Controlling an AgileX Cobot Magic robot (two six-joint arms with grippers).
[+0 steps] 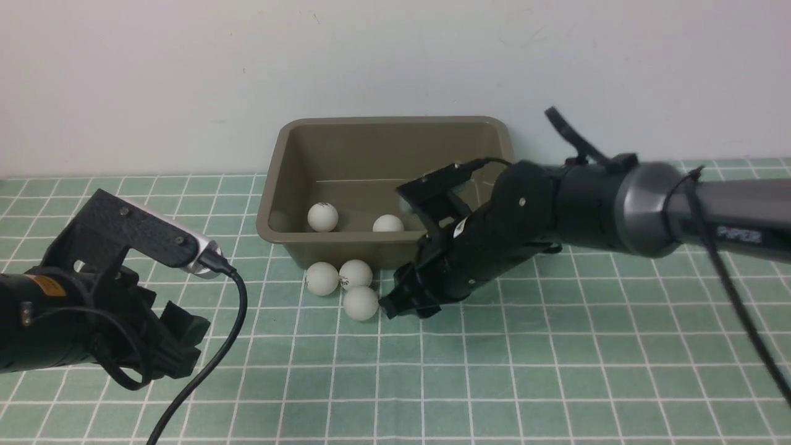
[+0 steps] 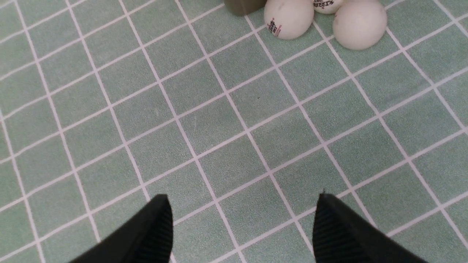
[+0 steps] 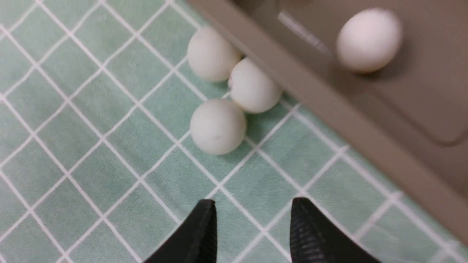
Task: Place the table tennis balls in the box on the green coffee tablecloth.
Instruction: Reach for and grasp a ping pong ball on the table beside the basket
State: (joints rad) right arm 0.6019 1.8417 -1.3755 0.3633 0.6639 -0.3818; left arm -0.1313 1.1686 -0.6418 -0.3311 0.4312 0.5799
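Front view: smooth white balls (image 1: 355, 274) beside rounded olive box (image 1: 383, 151).

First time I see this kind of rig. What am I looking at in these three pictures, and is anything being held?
This is a robot with two black arms, each ending in a two-fingered gripper. The wide picture looks forward from between the arms; the other two come from cameras on the wrists, looking out past the jaws. A green checked cloth covers the surface. At the back stands a brown box with two balls showing inside. Three more balls lie bunched on the cloth just in front of it. The right gripper is raised near those three, jaws slightly apart and empty. The left gripper hangs off to the side, wide open, holding nothing.
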